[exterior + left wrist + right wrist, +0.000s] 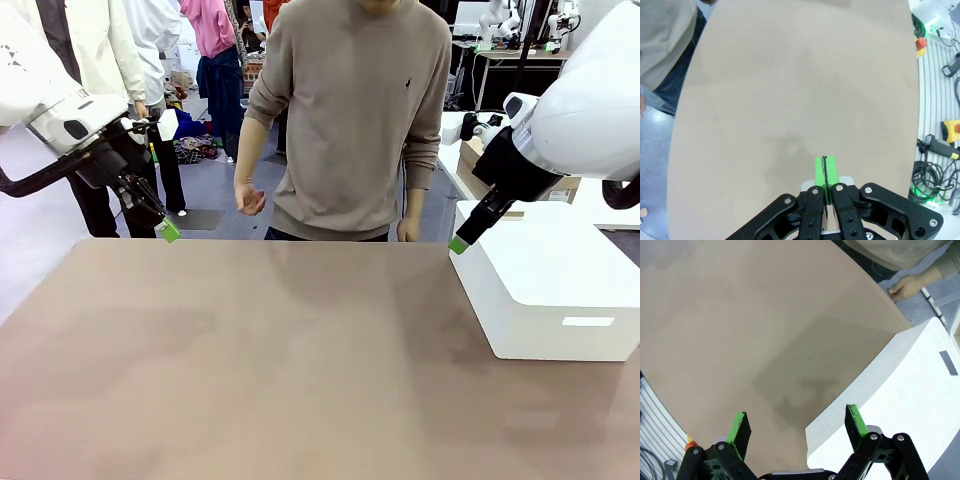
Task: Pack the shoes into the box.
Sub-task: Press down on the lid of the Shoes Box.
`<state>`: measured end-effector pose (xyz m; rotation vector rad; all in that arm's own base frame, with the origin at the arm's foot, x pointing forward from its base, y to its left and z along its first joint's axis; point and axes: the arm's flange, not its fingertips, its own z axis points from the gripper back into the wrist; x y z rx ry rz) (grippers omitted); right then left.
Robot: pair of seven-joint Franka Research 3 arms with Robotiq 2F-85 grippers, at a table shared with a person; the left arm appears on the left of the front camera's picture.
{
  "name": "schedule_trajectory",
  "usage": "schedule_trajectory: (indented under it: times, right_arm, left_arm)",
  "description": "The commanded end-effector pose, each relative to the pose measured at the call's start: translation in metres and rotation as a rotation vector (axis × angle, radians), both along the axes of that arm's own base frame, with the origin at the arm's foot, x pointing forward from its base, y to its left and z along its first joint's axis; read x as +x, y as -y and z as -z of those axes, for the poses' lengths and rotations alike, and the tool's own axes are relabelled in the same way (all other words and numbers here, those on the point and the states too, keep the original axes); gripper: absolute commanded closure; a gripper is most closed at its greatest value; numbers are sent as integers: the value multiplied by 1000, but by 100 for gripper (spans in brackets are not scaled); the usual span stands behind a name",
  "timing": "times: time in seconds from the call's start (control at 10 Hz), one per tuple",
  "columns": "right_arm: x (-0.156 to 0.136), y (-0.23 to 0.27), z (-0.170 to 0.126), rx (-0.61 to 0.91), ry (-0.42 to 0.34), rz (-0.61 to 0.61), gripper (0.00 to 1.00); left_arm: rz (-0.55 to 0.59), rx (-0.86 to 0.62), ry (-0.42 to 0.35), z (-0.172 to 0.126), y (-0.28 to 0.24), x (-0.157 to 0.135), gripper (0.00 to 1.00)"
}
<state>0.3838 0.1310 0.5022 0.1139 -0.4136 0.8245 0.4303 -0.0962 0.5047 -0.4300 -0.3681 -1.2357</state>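
The shoes are out of view. My left gripper hangs above the left part of the table, jaws pressed together with nothing between them; in the left wrist view the gripper points down at bare tabletop. My right gripper hovers open over the near corner of a large white block. In the right wrist view the gripper has its green pads wide apart and empty, astride the block's corner.
A person in a beige sweater stands at the far edge, one hand loosely curled, the other hand by the table. The brown table spreads bare across the middle. Tan cardboard shows behind my right arm.
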Motion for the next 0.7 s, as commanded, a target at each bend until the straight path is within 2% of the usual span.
schedule_trajectory:
  times: [0.0,0.6]
  right_arm:
    - [-1,1,1,0,0,0,0]
    - [-1,1,1,0,0,0,0]
  left_arm:
    - [-8,14,-3,-2,-1,-1,100]
    - [-8,14,-3,-2,-1,-1,100]
